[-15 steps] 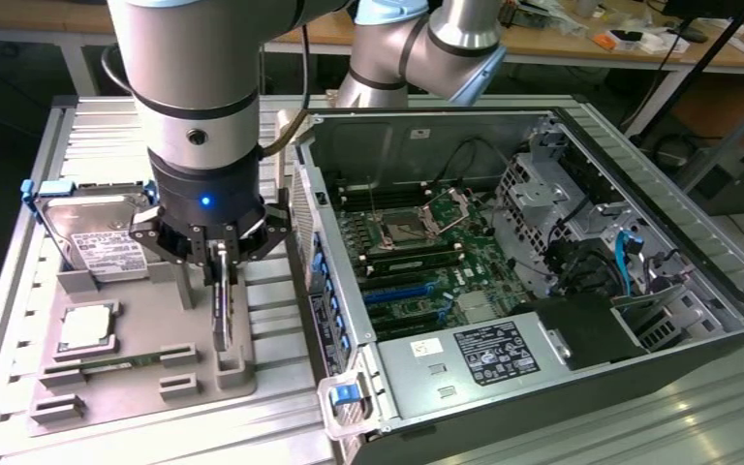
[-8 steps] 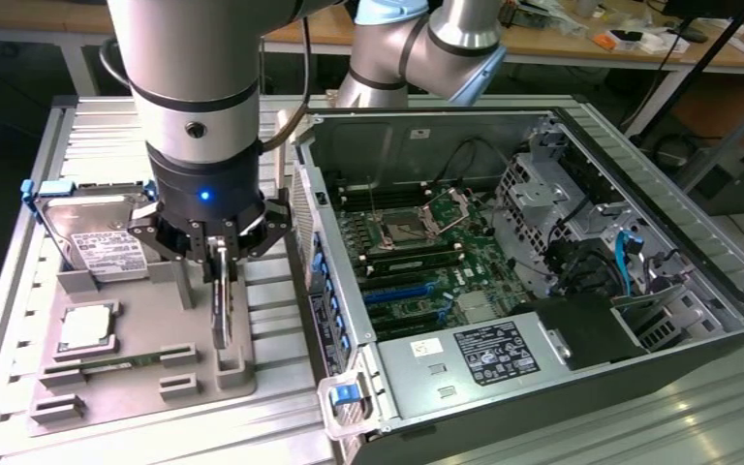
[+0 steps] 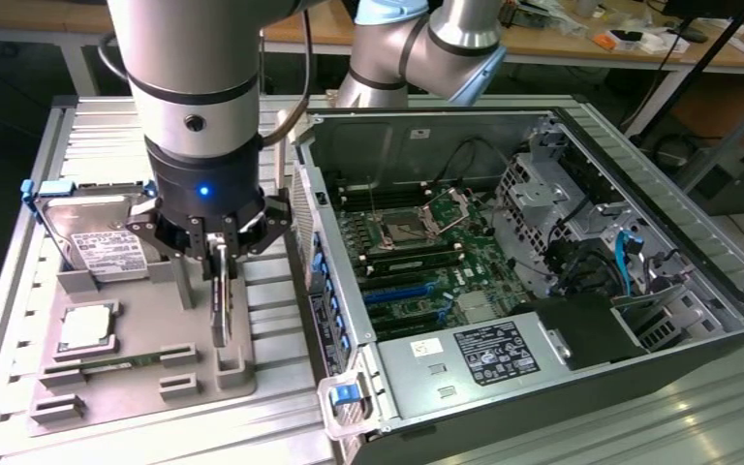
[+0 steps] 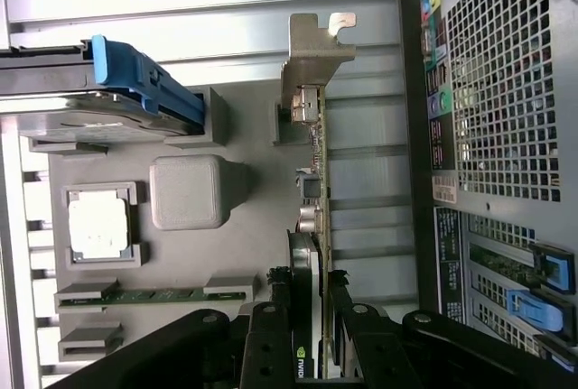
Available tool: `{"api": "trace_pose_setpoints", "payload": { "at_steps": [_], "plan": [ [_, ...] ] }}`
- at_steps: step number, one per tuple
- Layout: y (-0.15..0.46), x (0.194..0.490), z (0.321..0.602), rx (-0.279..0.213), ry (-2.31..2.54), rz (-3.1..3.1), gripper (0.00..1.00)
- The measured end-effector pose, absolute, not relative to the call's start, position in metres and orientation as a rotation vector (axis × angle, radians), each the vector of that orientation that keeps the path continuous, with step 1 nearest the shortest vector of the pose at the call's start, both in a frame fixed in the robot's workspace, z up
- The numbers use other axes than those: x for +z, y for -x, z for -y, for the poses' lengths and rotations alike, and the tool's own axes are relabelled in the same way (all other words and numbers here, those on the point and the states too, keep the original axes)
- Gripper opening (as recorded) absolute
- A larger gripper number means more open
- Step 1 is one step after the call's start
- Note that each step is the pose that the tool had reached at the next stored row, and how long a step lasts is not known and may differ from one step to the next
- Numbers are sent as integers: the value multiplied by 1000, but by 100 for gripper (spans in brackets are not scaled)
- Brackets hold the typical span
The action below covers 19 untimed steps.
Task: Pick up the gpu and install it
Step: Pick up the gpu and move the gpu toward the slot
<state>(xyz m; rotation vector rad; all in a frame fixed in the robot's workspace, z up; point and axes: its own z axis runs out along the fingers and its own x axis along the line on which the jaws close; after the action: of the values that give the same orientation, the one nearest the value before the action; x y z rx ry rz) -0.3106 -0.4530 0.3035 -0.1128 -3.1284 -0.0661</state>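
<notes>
Right now your end effector [image 3: 221,257] is clenched on the gpu [image 3: 222,312], one finger on each flat face. The card stands on edge in the grey fixture tray [image 3: 139,387] on the ribbed tabletop [image 3: 11,320], just beside the computer case [image 3: 541,242]. You cannot tell from here whether its lower edge has cleared the holder posts, so treat it as seated. The grip is across the card's cooler and board, and in the wrist view the fingers sit towards the end away from the silver bracket [image 4: 312,64]. I judge that the bracket end could sag or swing if the pinch is light. That bracket stands close against a small grey block [image 4: 287,123] of the tray, so a lift that is not straight could snag it there and twist the card in the fingers. The case wall with its blue latches [image 3: 325,291] is near on the exterior view's right, and a sideways drift could knock the card against it. The hard drive [image 3: 94,232] and the processor [image 3: 85,327] lie on the other side, well apart, and look to be at less risk.
</notes>
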Motion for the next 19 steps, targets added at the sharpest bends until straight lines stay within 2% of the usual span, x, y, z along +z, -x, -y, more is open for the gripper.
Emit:
{"api": "trace_pose_setpoints", "payload": {
  "at_steps": [19],
  "plan": [
    [311,314,453,-66,113,3128,27]
  ]
}}
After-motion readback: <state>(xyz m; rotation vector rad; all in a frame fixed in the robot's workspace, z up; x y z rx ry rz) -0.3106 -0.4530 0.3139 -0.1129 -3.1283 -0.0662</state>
